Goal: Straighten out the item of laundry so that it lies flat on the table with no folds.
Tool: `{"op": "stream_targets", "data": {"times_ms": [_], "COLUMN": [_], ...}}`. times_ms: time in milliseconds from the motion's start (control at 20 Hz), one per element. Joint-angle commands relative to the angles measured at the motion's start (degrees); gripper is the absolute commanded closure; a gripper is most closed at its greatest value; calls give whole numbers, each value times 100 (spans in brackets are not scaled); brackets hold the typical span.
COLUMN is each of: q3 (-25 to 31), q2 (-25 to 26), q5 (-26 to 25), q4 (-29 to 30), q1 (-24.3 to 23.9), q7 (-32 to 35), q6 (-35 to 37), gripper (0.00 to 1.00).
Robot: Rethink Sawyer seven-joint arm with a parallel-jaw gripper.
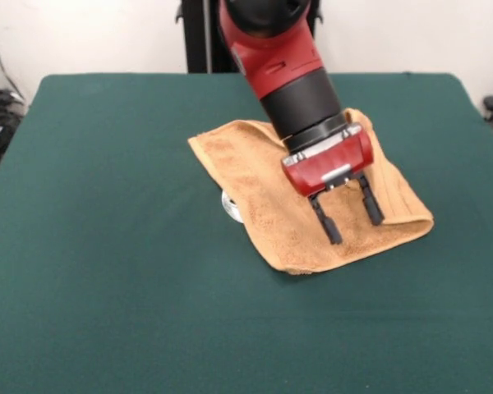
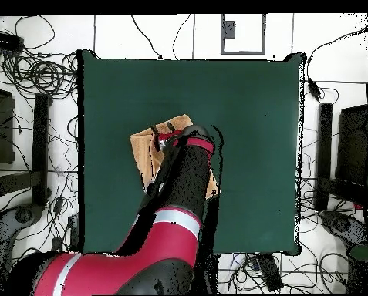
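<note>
Towel (image 1: pixel 255 164), golden-tan terry cloth, lies bunched and folded over itself near the middle of the dark green tabletop (image 1: pixel 107 287), its near edge a thin flat hem. Just above that hem hangs the end effector (image 1: pixel 347 215), its two black fingers spread apart and holding nothing. Behind it the red and black arm (image 1: pixel 283 66) rises toward the far side.

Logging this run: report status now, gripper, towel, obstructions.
Gripper open, poised over the towel, holding nothing. Towel bunched and folded on the table, not flat. Small white object at towel's edge, unidentifiable.
</note>
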Motion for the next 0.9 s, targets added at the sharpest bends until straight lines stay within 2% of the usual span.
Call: {"op": "stream_targets", "data": {"times_ms": [50, 350, 650, 900], "q3": [984, 1107, 1121, 1186], "q2": [-53, -470, -560, -522], "q5": [-470, -473, -338, -125], "q4": [600, 1008, 1124, 1142], "q1": [76, 180, 241, 155], "q7": [1779, 2152, 2142, 1857], "q6": [-977, -1478, -1367, -1064], "gripper": [0, 0, 0, 0]}}
